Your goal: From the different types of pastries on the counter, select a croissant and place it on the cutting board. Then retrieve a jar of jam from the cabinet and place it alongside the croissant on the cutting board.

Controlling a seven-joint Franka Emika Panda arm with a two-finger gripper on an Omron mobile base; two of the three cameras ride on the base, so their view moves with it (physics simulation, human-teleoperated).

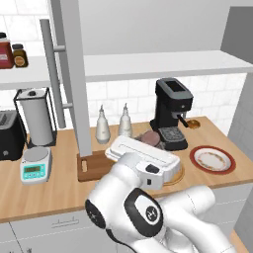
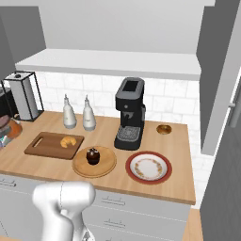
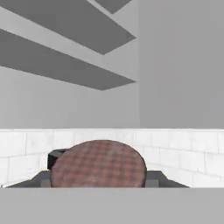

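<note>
Dark-wood cutting board carries the croissant (image 2: pixel 68 141); claw (image 3: pixel 98 183) grasping jam jar (image 3: pixel 98 164), fingertips hidden.

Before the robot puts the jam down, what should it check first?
1. Croissant lying on the cutting board: ok.
2. Jar of jam sitting between the gripper fingertips: ok.
3. Bare room on the board beside the croissant: ok.
4. Jar resting on the board: not ok, it is not yet set down.
5. Open cabinet door clear of the way down: ok.
</note>
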